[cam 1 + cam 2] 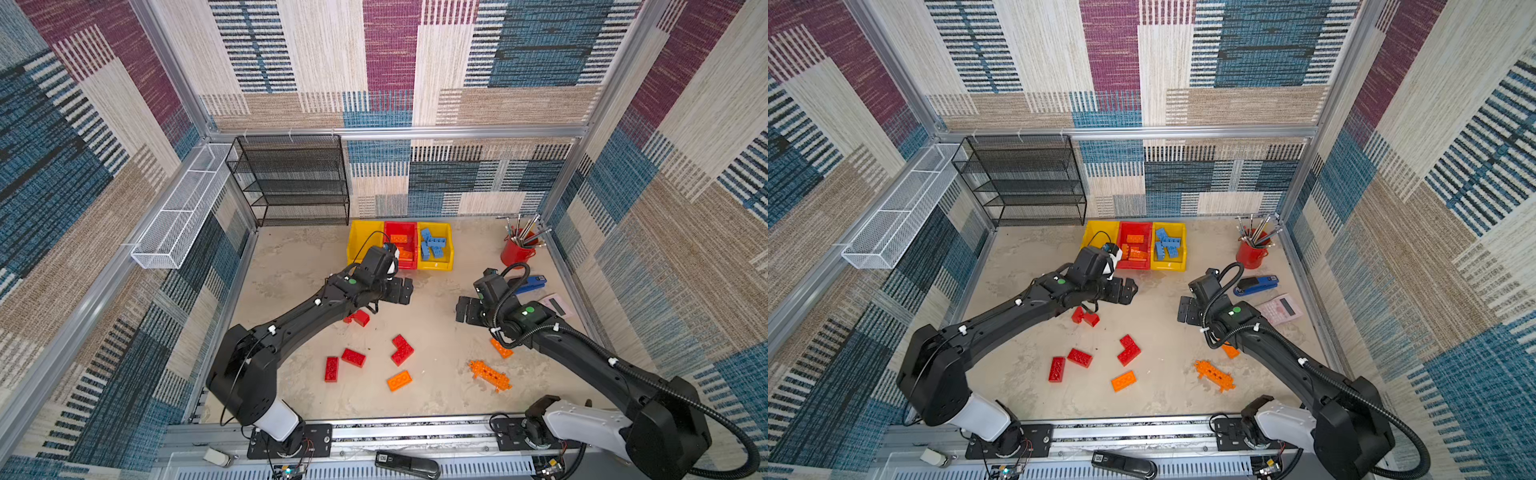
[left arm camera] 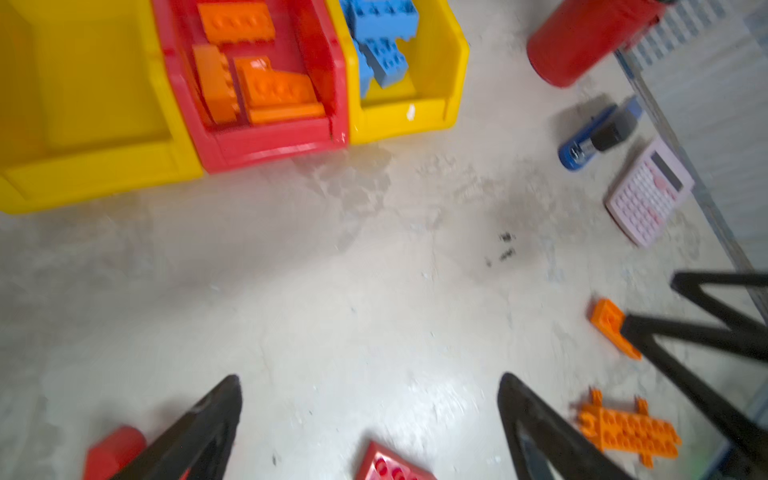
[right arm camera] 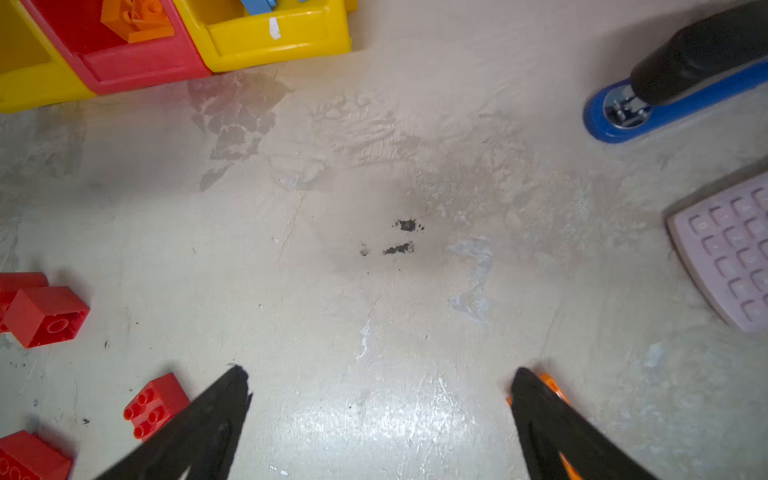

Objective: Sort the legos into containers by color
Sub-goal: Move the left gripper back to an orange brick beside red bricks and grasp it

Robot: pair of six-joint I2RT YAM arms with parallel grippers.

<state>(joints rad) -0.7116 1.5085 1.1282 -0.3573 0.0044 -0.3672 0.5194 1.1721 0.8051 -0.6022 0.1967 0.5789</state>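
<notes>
Currently the left arm (image 1: 299,320) stretches low across the table toward the back. Its left gripper (image 1: 400,291) hangs just in front of the red bin (image 1: 411,232), fingers spread wide and gripping nothing. The right arm (image 1: 582,353) bends in from the right side. Its right gripper (image 1: 467,309) is also spread wide, holds nothing, and points toward the middle of the table. The table (image 1: 436,266) is a mottled beige surface with a few dark smudges, enclosed by metal rails and walls of patchwork woven fabric (image 1: 291,62). A black mesh shelf (image 1: 291,183) stands at the back. Three bins sit side by side there: the left yellow bin (image 1: 361,237), partly hidden by the left wrist, the red bin holding orange bricks (image 1: 399,238), and the right yellow bin (image 1: 434,265) holding blue bricks (image 1: 434,245). Red bricks (image 1: 353,357), a flat orange brick (image 1: 399,380) and a spiky orange piece (image 1: 490,376) lie loose on the table nearer the front.
</notes>
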